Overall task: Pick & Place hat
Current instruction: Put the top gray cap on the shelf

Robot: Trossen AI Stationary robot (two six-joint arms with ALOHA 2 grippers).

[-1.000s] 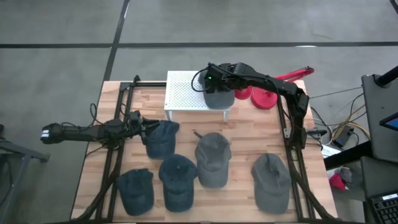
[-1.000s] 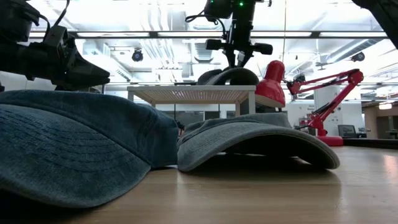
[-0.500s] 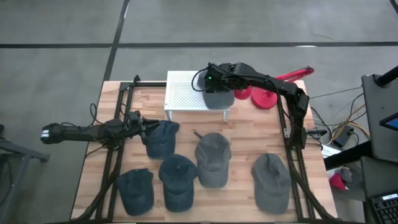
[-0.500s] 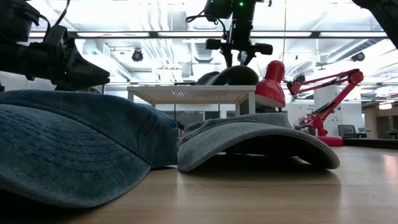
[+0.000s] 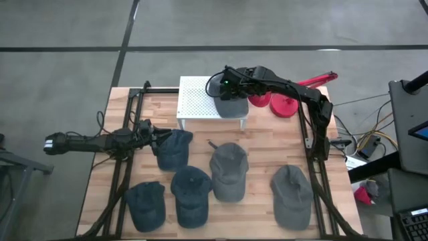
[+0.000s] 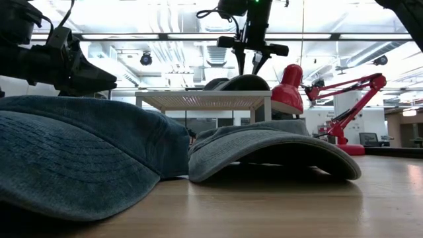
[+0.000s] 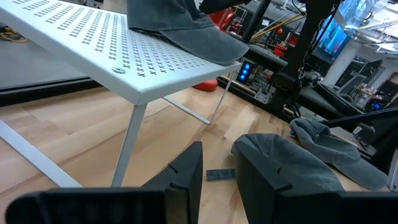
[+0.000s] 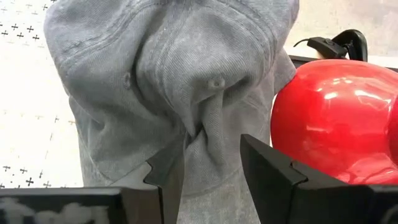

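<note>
nearby, a red lamp (image 5: 284,104) stands just beside the white perforated shelf (image 5: 197,100), and five more hats lie on the counter (image 5: 261,144). the grey hat (image 5: 233,106) rests on the shelf's corner, just under the right hand (image 5: 231,90), whose fingers stand apart, holding nothing. the left hand (image 5: 160,136) hovers by a blue hat (image 5: 175,148); i cannot tell its state.

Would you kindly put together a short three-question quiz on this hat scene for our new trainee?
1. True or false: the grey hat lies on the white perforated stand.
2. How many hats lie on the wooden table itself?
3. Which is directly above the grey hat: A) the left pincer or B) the right pincer?

Key: 1 true; 2 five; 3 B.
</note>
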